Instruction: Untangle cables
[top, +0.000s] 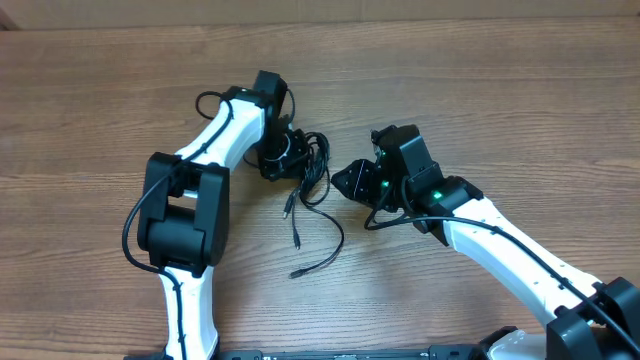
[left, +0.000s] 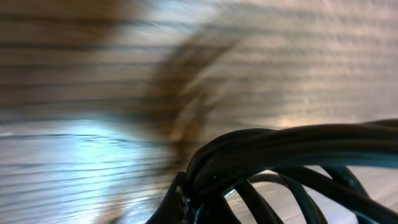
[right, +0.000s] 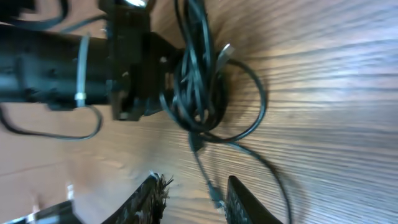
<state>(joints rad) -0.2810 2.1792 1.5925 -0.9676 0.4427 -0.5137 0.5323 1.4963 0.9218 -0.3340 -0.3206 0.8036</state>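
The wooden desk (top: 90, 90) fills the whole overhead view. Two white and black arms reach over it from the near edge: the left arm (top: 195, 195) stretches up toward the middle, and the right arm (top: 520, 255) comes in from the near right corner, angled toward the centre. The left jaws are pressed together on the bunched part of the cables (top: 312, 165); the left wrist view shows several black cords (left: 292, 140) crowded tight against a dark fingertip. The right jaws stand spread just right of the bunch. In the right wrist view their two fingers (right: 149, 199) are apart, with one thin cord (right: 208, 177) running between them, gripped by neither. The tangle sits near the desk's middle, between the two arms. From it, loose strands trail toward the near side and end in small plugs (top: 296, 272) lying flat on the wood.
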